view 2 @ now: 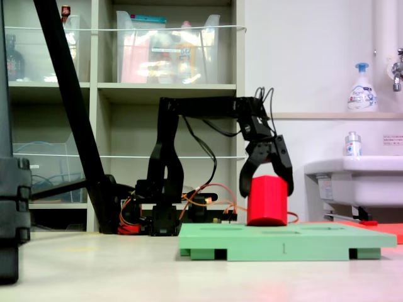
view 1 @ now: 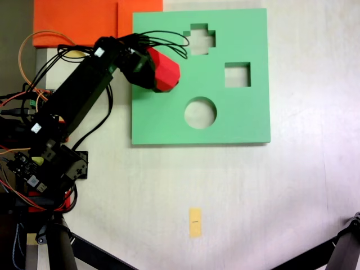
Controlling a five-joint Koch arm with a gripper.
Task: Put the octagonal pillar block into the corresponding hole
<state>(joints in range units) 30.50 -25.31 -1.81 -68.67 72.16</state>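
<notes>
While the gripper [view 2: 267, 189] straddles the octagonal pillar block [view 2: 267, 200] from above, the block stands upright with its base at the green foam board [view 2: 283, 242], near the board's left edge in the top-down fixed view [view 1: 164, 70]. From the low fixed view, the jaws reach down on either side of the block's upper part; they look clenched on it, though I cannot be sure the pads are pressing and not just alongside. The board shows a cross cut-out [view 1: 202, 39], a square cut-out [view 1: 237, 75] and a round cut-out [view 1: 200, 112], all open and all to the right of the block. An eight-sided hole does not show among them; it probably lies beneath the block and arm, and the block may already be partly entered, but the pictures do not settle that.

To finish this step well, I judge the block should be kept vertical and its flat faces turned to match the hole's edges before any downward push. Foam will grip a skewed prism, so a slow, straight descent is safer than force. Release should wait until the base has sunk evenly, since a tilted block could lift the light board off the worktop [view 1: 292, 197] or slide it along.
</notes>
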